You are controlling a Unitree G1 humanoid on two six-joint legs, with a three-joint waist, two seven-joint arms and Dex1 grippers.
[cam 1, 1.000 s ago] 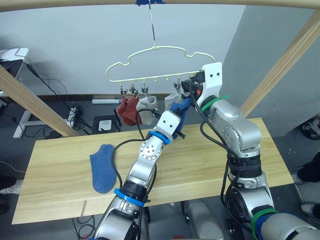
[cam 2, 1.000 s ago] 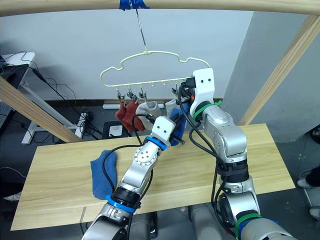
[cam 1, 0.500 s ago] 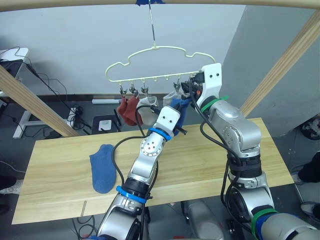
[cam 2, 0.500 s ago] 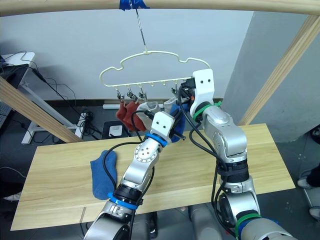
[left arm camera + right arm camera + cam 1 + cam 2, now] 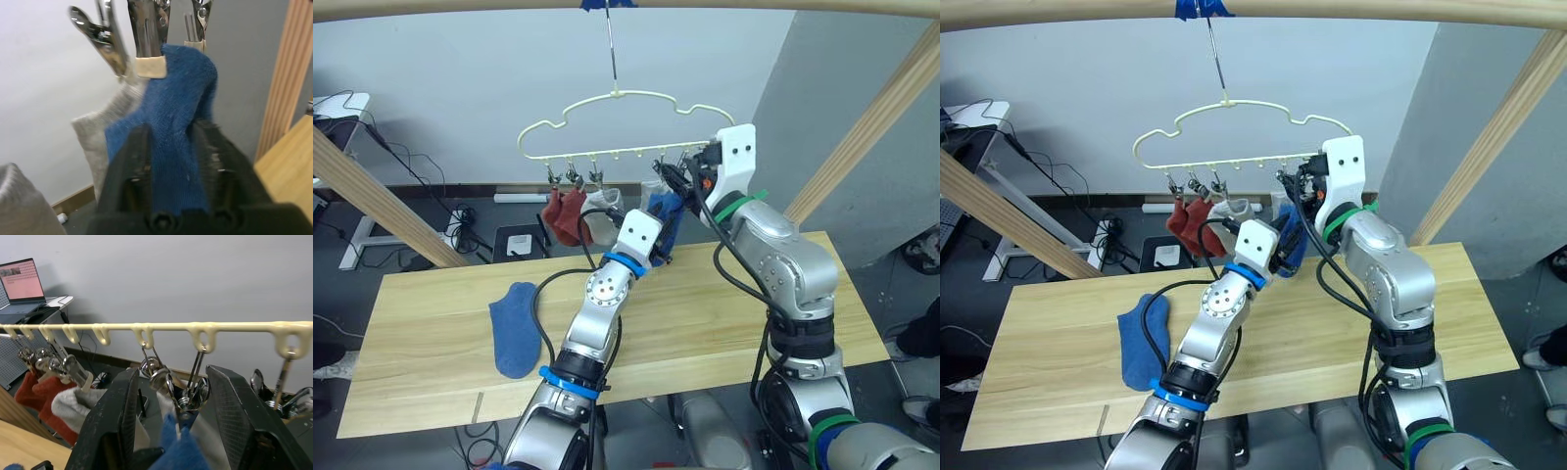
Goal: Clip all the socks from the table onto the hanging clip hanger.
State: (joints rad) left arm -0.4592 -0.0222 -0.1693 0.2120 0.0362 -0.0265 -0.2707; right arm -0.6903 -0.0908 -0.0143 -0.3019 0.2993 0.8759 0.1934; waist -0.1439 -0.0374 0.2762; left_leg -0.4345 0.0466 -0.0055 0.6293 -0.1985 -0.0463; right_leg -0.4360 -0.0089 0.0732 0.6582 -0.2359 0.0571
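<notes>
Above the wooden table [image 5: 724,304], the right gripper [image 5: 171,431], jaws spread around a clip, has edged leftward along the hanger [image 5: 617,122] while the left gripper [image 5: 171,156] opens around the blue sock [image 5: 176,112], now touching that clip; one blue sock [image 5: 514,328] remains near the table's left edge.

You have one sock [image 5: 516,329] lying near the tabletop's [image 5: 705,323] left end | clip hanger [image 5: 617,122] hangs above its far edge | five socks [image 5: 582,213] hang from its clips

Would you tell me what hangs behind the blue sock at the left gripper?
A light grey sock hangs from a neighbouring clip just behind the blue sock. The blue sock and the left gripper cover part of it, so its full shape cannot be seen.
</notes>
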